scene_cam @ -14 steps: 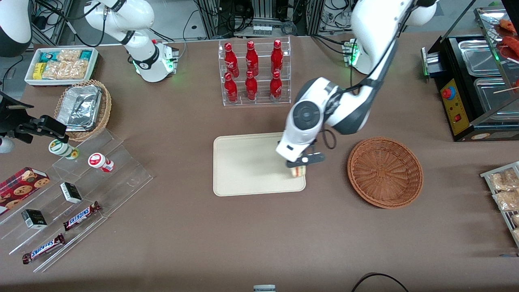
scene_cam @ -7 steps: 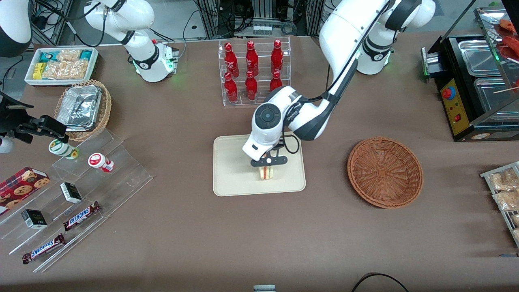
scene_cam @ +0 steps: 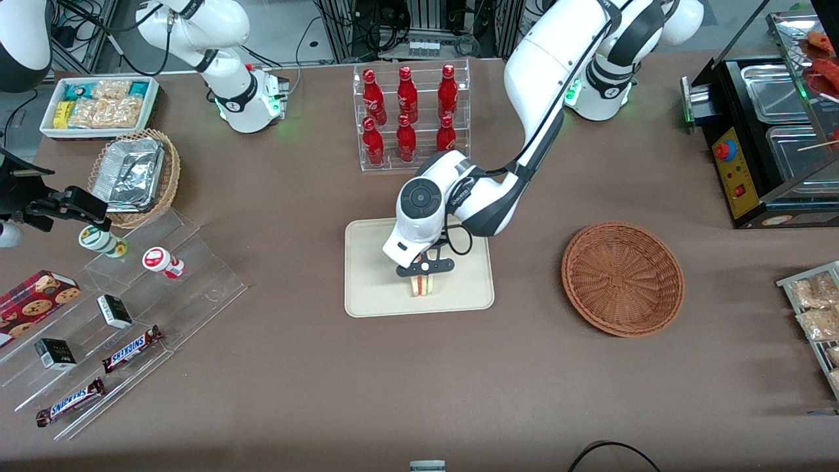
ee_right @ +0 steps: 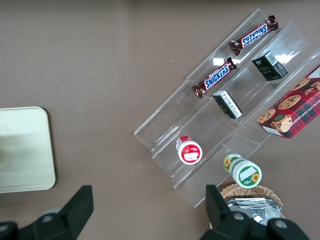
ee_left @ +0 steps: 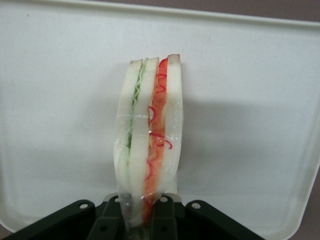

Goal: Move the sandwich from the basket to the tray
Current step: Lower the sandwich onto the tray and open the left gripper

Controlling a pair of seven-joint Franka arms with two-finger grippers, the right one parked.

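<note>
Sandwich: the sandwich is a wedge of pale bread slices in clear wrap, standing on edge; green shreds in one filling layer, red and orange in the other; the wrap is creased and glossy.
Location: over the middle of the tray, toward the edge nearer the front camera; whether it touches the tray floor cannot be told.
Gripper: the gripper is closed onto the sandwich's end, with the dark fingers pinching the bread and wrap between them.
Basket: the basket, reddish-brown wicker, sits well apart from the tray toward the working arm's end, with nothing in it.
Writing: "SNICKERS" reads on two bars lying on clear acrylic steps. Red bottles in a clear rack carry white script too small to read.
Other stock: a red cookie box, small dark boxes, two round lidded cups.
Surface: a brown matte table.
Surroundings: a tan wicker basket with foil containers, a white bin of snack packets, and a black warmer with steel pans.
</note>
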